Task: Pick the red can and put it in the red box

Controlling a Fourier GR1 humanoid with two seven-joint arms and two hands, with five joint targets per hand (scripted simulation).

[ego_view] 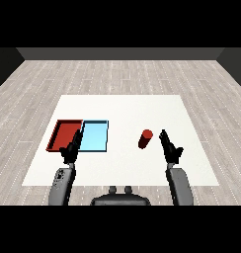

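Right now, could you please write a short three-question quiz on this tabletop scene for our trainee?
1. True or false: the red can already lies in the red tray.
2. Which hand is nearer the can: A) left hand B) right hand?
3. Which tray lies between the red tray and the can?

Key: 1 false, it stands on the table; 2 B; 3 the light blue tray.
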